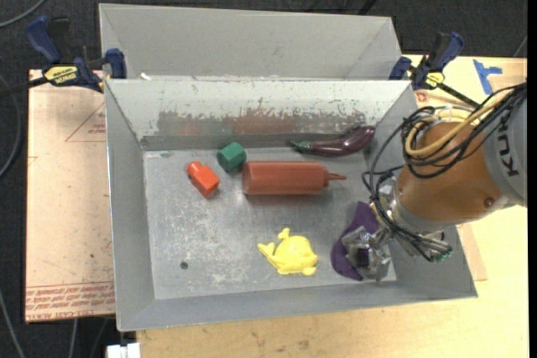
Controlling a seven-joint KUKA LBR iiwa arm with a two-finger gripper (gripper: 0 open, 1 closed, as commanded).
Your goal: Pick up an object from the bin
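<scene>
Holding a scatter of small things, the grey metal bin has most of its floor bare. The arm, with its orange cover and looped cables, comes in over the right wall and hangs its tool low in the near right corner.

The longest loose thing is a reddish-brown squeeze bottle. It lies on its side mid-floor with its nozzle pointing right, well apart from the tool. Behind it, a dark purple aubergine rests along the foot of the back wall.

The thing that counts for the pick is a purple piece in the near right corner. It lies directly under the tool and shows past its left side, close to the right wall. Its shape and long axis are hidden by the tool. I cannot tell how far the tool is open, or whether it has hold of anything.

A yellow toy figure sits just left of the purple piece and seems the likeliest thing to be knocked. An orange-red block and a green cube lie far left, out of the way.
</scene>
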